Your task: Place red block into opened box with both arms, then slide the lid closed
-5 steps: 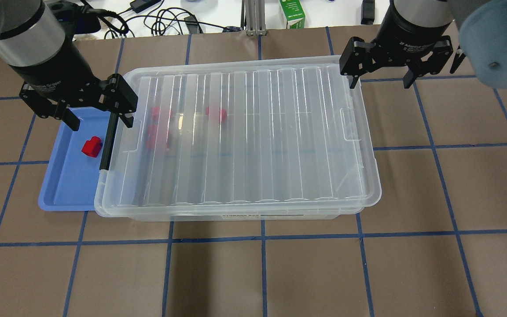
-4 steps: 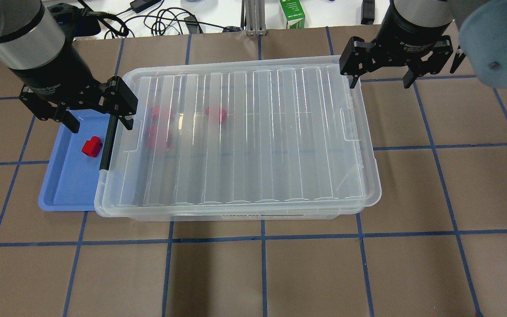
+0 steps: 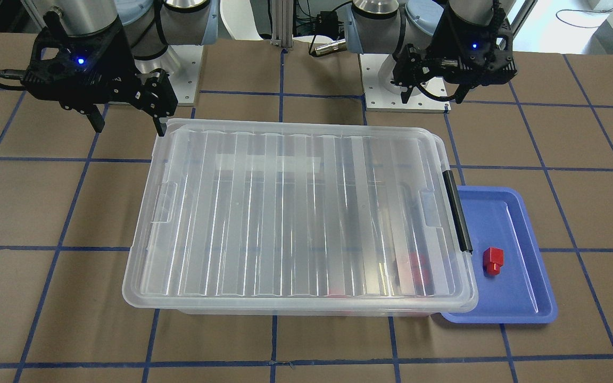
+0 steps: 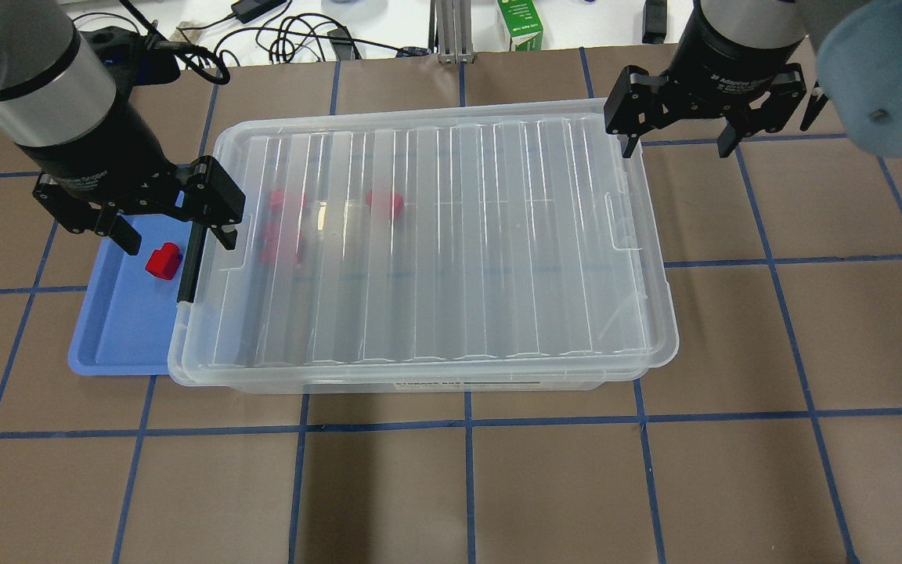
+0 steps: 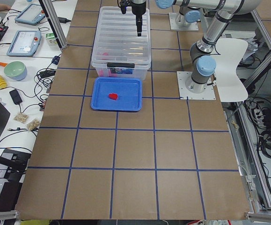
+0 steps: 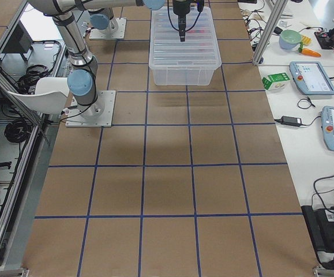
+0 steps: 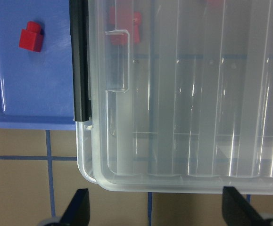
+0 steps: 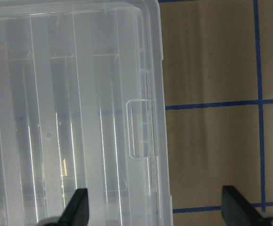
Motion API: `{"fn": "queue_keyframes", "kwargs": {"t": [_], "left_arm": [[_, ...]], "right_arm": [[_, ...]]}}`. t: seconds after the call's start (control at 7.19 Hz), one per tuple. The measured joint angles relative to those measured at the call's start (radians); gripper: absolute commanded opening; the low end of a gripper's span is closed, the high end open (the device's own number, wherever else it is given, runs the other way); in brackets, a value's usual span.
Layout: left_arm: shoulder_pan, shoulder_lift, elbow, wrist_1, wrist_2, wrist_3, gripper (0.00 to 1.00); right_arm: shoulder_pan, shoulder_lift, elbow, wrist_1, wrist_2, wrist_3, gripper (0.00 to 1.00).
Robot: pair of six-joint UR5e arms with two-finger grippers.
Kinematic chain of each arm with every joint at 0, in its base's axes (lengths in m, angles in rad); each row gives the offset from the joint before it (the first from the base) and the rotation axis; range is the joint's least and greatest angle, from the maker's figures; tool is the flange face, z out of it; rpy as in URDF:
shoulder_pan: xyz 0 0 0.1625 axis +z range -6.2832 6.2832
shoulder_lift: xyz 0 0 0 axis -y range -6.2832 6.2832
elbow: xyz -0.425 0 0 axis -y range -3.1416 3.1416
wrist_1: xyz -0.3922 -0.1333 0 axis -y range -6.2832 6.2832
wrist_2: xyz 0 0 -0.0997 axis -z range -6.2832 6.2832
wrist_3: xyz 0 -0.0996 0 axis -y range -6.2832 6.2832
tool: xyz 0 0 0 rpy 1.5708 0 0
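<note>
While left hand and right hand hang released, one red block sits in the tray, three under the lid.

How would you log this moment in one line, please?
lid on box; left tool open; right tool open; red block in blue tray

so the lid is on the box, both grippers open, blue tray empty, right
No: the shallow blue plastic tray holds one small red plastic block, as the overhead exterior view shows. The clear ribbed plastic lid is on the clear plastic box, and the left gripper and right gripper are open.
</note>
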Motion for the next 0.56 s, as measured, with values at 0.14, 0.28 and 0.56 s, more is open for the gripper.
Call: {"fn": "queue_keyframes", "kwargs": {"t": [0.14,0.28,0.56], "left_arm": [[0.000,0.001,-0.001,0.001,0.000,0.000,1.00],[0.000,0.002,-0.001,0.002,0.000,0.000,1.00],[0.000,0.002,-0.001,0.004,-0.004,0.000,1.00]], "right_arm": [[-0.002,0.000,0.000,-0.001,0.000,0.000,1.00],[-0.010,0.001,-0.001,0.000,0.000,-0.001,1.00],[-0.037,0.000,-0.007,0.023,0.002,-0.005,1.00]]}}
